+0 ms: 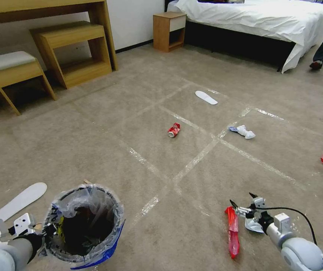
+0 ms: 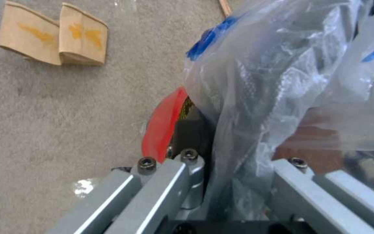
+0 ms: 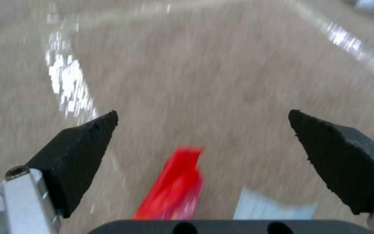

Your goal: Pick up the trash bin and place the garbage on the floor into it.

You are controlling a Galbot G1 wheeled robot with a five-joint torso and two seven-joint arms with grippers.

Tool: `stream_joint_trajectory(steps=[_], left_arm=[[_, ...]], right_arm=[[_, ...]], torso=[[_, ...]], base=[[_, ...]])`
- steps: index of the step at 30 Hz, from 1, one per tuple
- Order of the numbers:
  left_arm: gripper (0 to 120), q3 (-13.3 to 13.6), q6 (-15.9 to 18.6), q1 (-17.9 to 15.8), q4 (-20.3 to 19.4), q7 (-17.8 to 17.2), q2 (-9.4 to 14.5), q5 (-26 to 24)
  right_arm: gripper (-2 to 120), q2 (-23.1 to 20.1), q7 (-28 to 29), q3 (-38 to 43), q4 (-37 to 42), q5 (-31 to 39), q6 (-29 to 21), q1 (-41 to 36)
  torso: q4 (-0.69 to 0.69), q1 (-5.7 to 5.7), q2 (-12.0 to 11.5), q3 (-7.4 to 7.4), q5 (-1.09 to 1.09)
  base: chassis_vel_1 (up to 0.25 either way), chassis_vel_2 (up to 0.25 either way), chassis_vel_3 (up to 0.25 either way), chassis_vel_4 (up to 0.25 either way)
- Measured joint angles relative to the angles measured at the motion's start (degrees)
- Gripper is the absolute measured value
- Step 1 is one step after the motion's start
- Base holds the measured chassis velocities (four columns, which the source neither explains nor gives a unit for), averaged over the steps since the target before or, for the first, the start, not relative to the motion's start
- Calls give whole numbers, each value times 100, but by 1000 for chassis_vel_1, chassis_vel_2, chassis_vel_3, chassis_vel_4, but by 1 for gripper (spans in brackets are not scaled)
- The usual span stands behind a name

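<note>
The red wrapper (image 1: 232, 232) lay on the carpet (image 1: 169, 162), long axis twelve-to-six, at nine o'clock just beside our right hand (image 1: 243, 201), whose fingers gaped wide above it. Our left hand (image 1: 41, 235) gripped the bag-lined trash bin (image 1: 84, 226), which already held dark litter we couldn't identify.

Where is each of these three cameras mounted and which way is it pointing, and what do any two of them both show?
Head view: on the robot's head, looking forward and down over the floor; both forearms show, the left gripper at the trash bin, the right gripper open above the red wrapper.
Left wrist view: on the left wrist, facing the trash bin's bag-covered rim held between its fingers.
Right wrist view: on the right wrist, facing down past its spread fingertips.
Shared: head and right wrist views both show the red wrapper.
</note>
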Motion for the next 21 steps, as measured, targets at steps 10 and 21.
stream_joint_trajectory(steps=[10,21], left_arm=[[0,109,0,13,20,16,-94,136],[0,185,0,51,37,71,-149,311]], right_arm=[[100,-144,-80,-581,-433,-125,-83,-3],[100,109,-58,-760,-802,-287,-116,57]], torso=[[0,0,0,0,-1],[0,0,0,0,0]], base=[[0,0,0,0],[0,0,0,0]])
